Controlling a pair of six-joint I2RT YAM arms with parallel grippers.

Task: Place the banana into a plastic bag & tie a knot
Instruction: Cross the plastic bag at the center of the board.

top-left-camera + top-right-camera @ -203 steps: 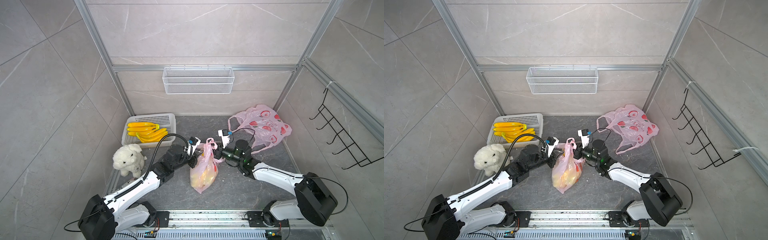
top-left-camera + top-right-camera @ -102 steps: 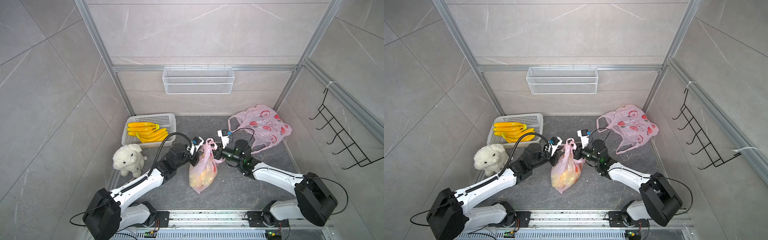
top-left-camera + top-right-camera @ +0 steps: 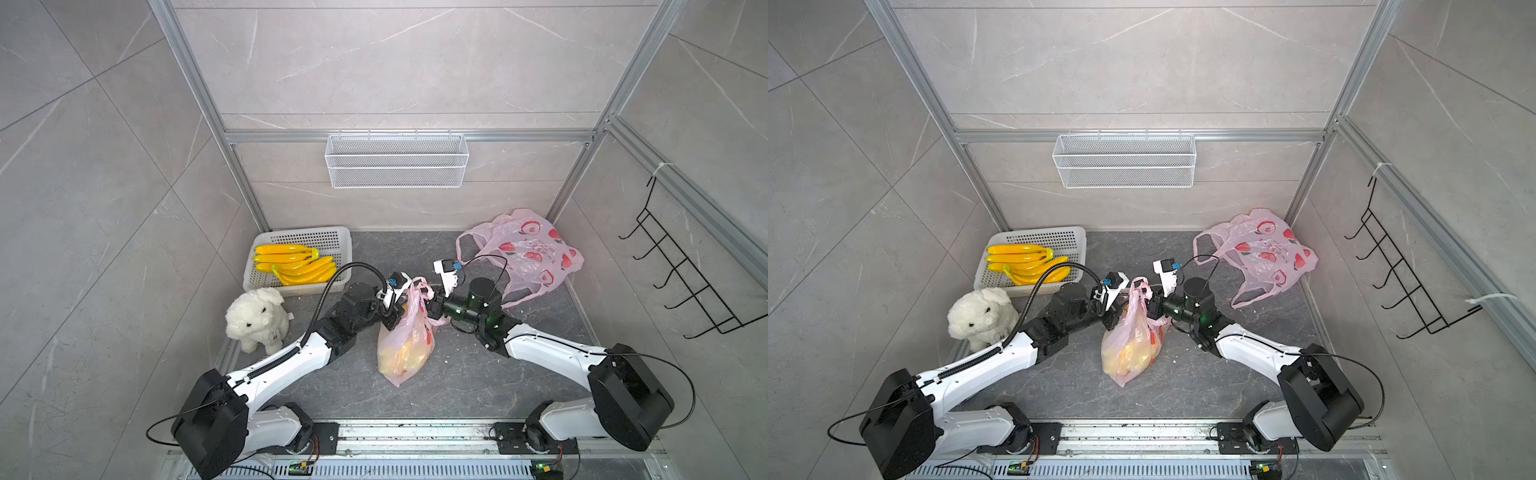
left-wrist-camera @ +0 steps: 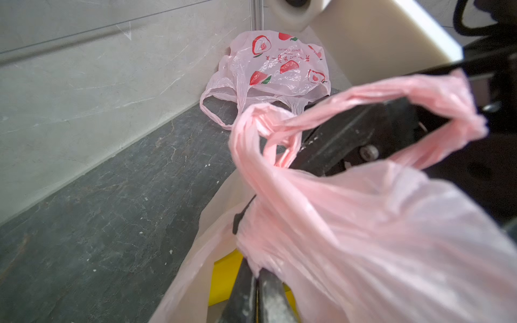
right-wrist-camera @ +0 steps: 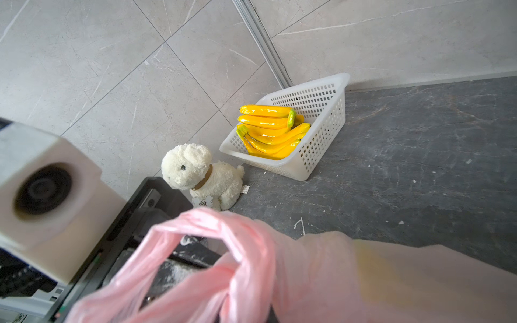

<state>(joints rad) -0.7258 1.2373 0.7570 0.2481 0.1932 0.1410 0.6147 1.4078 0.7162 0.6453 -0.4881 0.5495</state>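
At the centre of the tabletop (image 3: pixel 457 386), the pink bag (image 3: pixel 405 349) with the banana (image 4: pixel 223 279) inside stands between the left gripper (image 3: pixel 395 309) and right gripper (image 3: pixel 432 305), both clenched on its handles (image 4: pixel 349 100); even outward pulling should cinch the knot.

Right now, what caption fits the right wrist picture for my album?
Toy dog beside a basket of bananas, with the pink bag up close.

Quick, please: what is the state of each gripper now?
Left gripper: closed, holding the neck of the banana-filled pink bag.
Right gripper: closed, holding the same bag's handle.
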